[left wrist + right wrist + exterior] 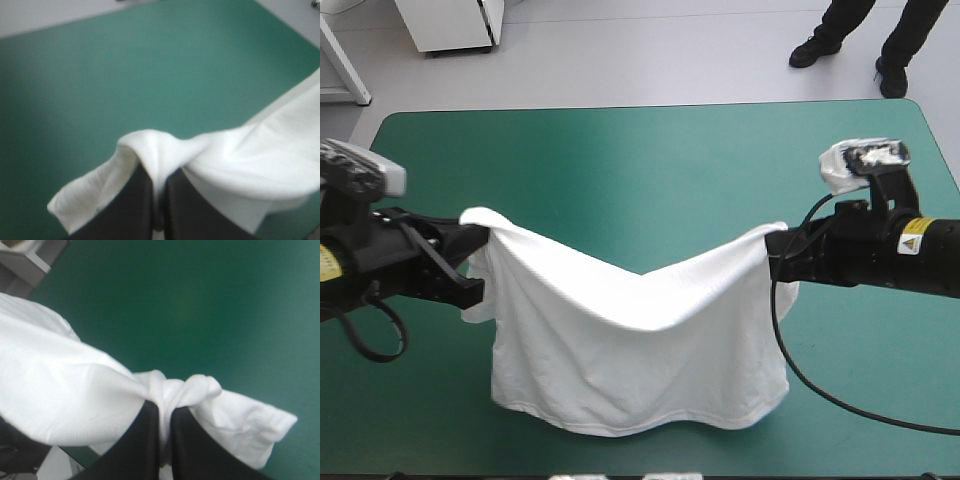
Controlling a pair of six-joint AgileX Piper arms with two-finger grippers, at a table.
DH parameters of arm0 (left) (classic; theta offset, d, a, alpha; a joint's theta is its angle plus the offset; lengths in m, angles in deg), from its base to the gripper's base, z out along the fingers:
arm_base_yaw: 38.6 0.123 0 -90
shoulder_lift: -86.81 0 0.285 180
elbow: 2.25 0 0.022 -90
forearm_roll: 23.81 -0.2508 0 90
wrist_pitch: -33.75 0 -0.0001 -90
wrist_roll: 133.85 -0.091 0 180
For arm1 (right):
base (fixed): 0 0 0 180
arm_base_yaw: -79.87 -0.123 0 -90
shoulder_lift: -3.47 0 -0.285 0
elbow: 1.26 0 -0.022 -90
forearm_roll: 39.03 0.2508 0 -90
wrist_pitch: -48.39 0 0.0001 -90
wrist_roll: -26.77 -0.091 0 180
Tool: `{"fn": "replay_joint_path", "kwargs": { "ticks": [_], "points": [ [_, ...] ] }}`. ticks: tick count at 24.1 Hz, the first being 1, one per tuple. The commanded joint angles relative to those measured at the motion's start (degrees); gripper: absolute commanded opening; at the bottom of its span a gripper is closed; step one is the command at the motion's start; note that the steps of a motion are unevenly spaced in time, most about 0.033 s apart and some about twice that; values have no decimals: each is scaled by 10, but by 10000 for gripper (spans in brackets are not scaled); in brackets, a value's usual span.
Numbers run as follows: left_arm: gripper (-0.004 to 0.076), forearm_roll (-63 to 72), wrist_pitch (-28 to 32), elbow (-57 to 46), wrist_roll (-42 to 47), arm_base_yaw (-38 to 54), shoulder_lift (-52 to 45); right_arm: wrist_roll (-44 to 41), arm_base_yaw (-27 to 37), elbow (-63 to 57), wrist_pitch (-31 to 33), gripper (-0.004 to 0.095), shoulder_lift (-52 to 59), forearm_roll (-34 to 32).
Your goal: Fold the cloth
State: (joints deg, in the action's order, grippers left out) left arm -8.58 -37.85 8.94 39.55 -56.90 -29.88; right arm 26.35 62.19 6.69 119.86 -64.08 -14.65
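The white T-shirt [630, 340] hangs lifted above the teal-green table, stretched between both arms, its top edge sagging in the middle and its lower hem draping toward the table's front edge. My left gripper [480, 240] is shut on the T-shirt's left corner; in the left wrist view the black fingers [135, 205] pinch a fold of the T-shirt [240, 155] at my left gripper [159, 175]. My right gripper [772, 248] is shut on the opposite corner. In the right wrist view the T-shirt [65, 390] bunches over my right gripper [165, 412].
The teal-green cover [650, 170] lies bare behind the T-shirt up to the far edge. A strip of cover [410, 410] shows at the front left.
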Motion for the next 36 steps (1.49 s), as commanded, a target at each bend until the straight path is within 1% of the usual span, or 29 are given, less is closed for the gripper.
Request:
{"fn": "replay_joint_path", "kwargs": {
  "ticks": [1,4,5,9,13,15,20,21,25,28,30,31,32,33,36],
  "points": [
    [-10,-9,-22,-69,9,-3,13,10,2,-62,-47,-13,4,-15],
    [-10,-63,-3,-116,7,-3,56,15,2,-116,-110,-13,-15,-45],
    [-10,-74,13,-124,4,-3,73,18,2,-128,-127,-13,-26,-60],
    [-10,-99,105,-129,-5,-3,142,21,2,-145,-189,-13,-88,-121],
    [-10,-123,198,-125,-6,-3,208,22,3,-134,-260,-13,-161,-152],
    [-10,-123,243,-118,-6,-1,238,36,3,-118,-280,-13,-201,-157],
    [-10,-120,333,-96,-7,21,297,43,11,-56,-317,-13,-289,-163],
    [-10,-120,355,-82,-13,31,319,46,20,-24,-327,-13,-322,-164],
    [-9,-114,362,-36,-30,48,388,57,43,63,-313,-13,-404,-162],
    [-10,-114,376,-13,-34,48,439,66,48,86,-313,-13,-450,-162],
    [-4,-112,382,-10,-34,48,469,91,48,87,-307,-11,-477,-164],
    [13,-112,376,-7,-35,48,475,100,48,87,-299,9,-484,-159],
    [74,-111,364,-6,-44,48,479,114,48,87,-290,70,-490,-155],
    [160,-109,358,-6,-58,48,479,126,48,87,-287,158,-491,-147],
    [473,-102,348,-6,-68,48,476,133,48,89,-287,511,-482,-139]
  ]
}}
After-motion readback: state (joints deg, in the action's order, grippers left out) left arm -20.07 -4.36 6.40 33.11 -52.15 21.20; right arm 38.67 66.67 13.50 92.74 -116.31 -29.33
